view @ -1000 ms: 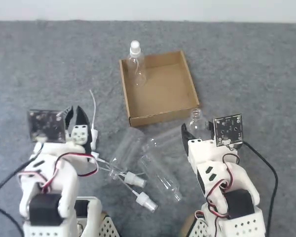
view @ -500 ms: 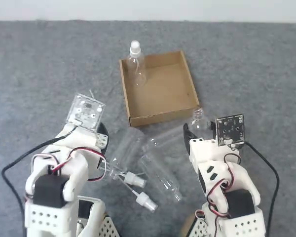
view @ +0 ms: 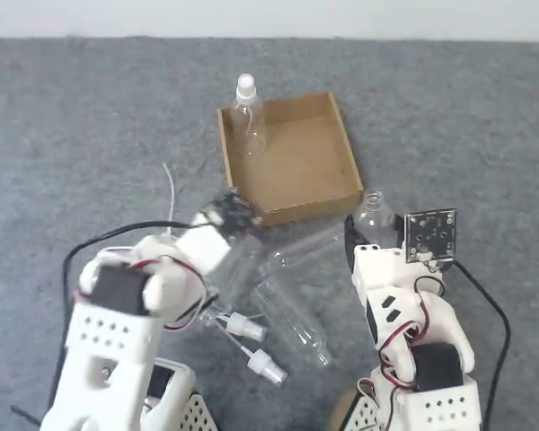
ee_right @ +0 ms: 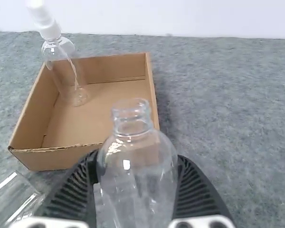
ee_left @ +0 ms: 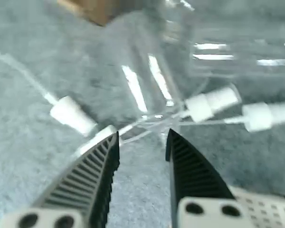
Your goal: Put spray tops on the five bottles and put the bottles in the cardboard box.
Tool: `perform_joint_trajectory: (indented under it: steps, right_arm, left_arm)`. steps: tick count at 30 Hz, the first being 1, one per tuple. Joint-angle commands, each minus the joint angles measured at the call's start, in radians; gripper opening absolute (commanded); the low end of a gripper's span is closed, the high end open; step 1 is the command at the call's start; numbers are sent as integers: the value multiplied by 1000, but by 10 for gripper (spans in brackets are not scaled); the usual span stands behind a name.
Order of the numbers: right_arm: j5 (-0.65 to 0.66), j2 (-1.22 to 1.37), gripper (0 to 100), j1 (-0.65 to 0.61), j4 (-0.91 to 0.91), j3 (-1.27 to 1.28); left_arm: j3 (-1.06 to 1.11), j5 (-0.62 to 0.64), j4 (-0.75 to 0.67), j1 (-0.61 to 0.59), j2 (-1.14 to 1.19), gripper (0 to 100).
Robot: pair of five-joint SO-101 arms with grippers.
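My right gripper (ee_right: pixel 137 167) is shut on a clear uncapped bottle (ee_right: pixel 135 156), held upright just in front of the cardboard box (ee_right: pixel 35 154). In the high view this bottle (view: pixel 375 214) stands off the box's (view: pixel 296 214) near right corner. One bottle with a white spray top (view: pixel 248 115) stands in the box's far left corner. My left gripper (ee_left: pixel 142 135) is open, low over the carpet, pointing at a lying clear bottle (ee_left: pixel 156 76) and loose spray tops (ee_left: pixel 211 103). Three uncapped bottles (view: pixel 292 314) lie between the arms.
Loose white spray tops (view: pixel 242 325) with thin tubes lie on the grey carpet near the lying bottles; another one (view: pixel 268 366) lies closer to the arm bases. A single tube (view: pixel 171 193) lies left of the box. Open carpet lies behind the box and to its left and right.
My left arm has swung from the left side toward the middle and dropped over the lying bottles. My right gripper has shifted slightly right with its bottle.
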Motion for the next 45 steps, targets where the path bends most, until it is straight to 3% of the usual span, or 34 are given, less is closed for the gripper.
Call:
perform_joint_trajectory:
  steps: [1, 6, 18, 24, 32, 45]
  right_arm:
    - [-11, -19, 6, 8, -27, -15]
    - [-11, -19, 6, 12, -27, -15]
    - [-12, -19, 6, 119, -31, -23]
    - [-12, -19, 6, 185, -70, -15]
    - [-14, -19, 6, 185, -71, -15]
    - [-14, -19, 6, 179, -71, -15]
  left_arm:
    - [-53, -21, 15, 94, 72, 152]
    - [-48, -21, 11, 210, 109, 152]
    - [-47, -41, -3, 364, 245, 152]
    - [-45, -97, -14, 368, 382, 152]
    - [114, -95, -253, 374, 420, 152]
    - [236, -141, -394, 376, 425, 152]
